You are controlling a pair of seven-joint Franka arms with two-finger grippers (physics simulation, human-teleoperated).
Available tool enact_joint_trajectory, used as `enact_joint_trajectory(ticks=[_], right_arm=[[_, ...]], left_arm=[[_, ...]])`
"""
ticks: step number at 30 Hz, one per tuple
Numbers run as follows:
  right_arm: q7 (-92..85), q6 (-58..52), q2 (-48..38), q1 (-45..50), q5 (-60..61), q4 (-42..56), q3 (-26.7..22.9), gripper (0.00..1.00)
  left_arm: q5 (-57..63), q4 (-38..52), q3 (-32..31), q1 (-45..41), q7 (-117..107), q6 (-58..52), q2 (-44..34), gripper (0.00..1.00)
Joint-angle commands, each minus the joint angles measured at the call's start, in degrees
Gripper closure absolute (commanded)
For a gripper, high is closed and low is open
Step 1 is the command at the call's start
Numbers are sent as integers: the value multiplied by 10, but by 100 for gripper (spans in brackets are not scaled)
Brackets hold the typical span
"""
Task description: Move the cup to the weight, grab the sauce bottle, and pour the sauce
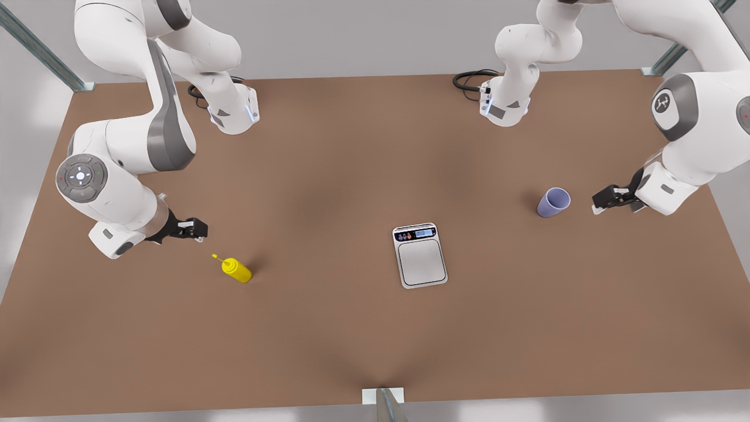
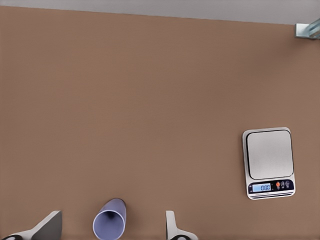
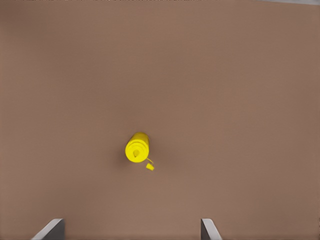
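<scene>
Front view: nearest the camera, the scale (image 1: pixel 419 255) is being shown lying flat on the brown table (image 1: pixel 328 340), a little toward the front view's right of centre, with its display strip on the far edge and its silver platform bare. The bottle (image 1: pixel 237 270) is being seen standing on the table toward the front view's left, well apart from the scale, its thin nozzle pointing up.

Just beyond the bottle, the right gripper (image 1: pixel 200 230) is being held well above the table, near the bottle but not touching it. In the right wrist view the bottle (image 3: pixel 137 147) is being looked at from above, with the two fingertips (image 3: pixel 49 229) spread wide apart and nothing between them.

Farther back, on the front view's right, the cup (image 1: pixel 553 202) is being seen upright on the table, apart from the scale. The left gripper (image 1: pixel 597 201) is being held just beside it, on the side away from the scale, without contact being visible. In the left wrist view the cup (image 2: pixel 110 224) is being framed between the parted fingers (image 2: pixel 172 227), which are opened wider than the cup and are gripping nothing; the scale (image 2: pixel 268 162) is being shown farther off.

At the far edge, both arm bases are being seen mounted on the table.
</scene>
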Motion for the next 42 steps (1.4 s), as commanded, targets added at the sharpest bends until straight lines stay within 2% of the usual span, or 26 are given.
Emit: enact_joint_trajectory(ticks=[1, 3, 5, 7, 9, 10, 15, 16, 19, 21, 24, 30, 36, 42], right_arm=[[0, 0, 0, 0, 3, 0, 0, 0], [0, -13, 0, 0, 4, -1, 0, 0], [-5, -28, 0, 3, 3, 2, 3, 0], [-150, -69, -1, -14, 39, 25, -1, 0], [-390, -70, 2, -81, 123, 29, 0, 0], [-521, -69, 7, -111, 178, 29, -1, 0], [-874, -133, 116, -279, 441, 10, 0, 0], [-919, -154, 155, -305, 461, 8, 0, 0], [-1065, -144, 194, -332, 528, -12, -1, 0], [-1147, -130, 222, -341, 550, -16, -1, 0], [-1208, -128, 238, -348, 563, -57, -1, 0], [-1226, -85, 305, -337, 575, -55, 1, 0], [-1352, -40, 366, -290, 614, -51, 1, 0], [-1398, -25, 384, -268, 626, -54, -1, 0]], left_arm=[[0, 0, 0, 0, 0, 0, 0, 0], [3, 2, -1, 18, 3, -17, 1, 0], [41, -17, 1, 59, 46, -89, 21, 0], [40, -152, 10, 61, 46, 75, 3, 0], [38, -287, 21, 53, 46, 177, -90, 0], [38, -340, 21, 52, 46, 222, -107, 0], [36, -429, 26, 74, 51, 309, -98, 0], [37, -450, 26, 74, 52, 319, -98, 0], [36, -497, 33, 77, 51, 390, -73, 0], [36, -540, 34, 78, 52, 423, -90, 0], [36, -572, 50, 78, 54, 449, -93, 0], [36, -572, 55, 77, 53, 454, -62, 0], [10, -560, 52, 71, 51, 454, -57, 0], [3, -560, 42, 72, 53, 454, -48, 0]])
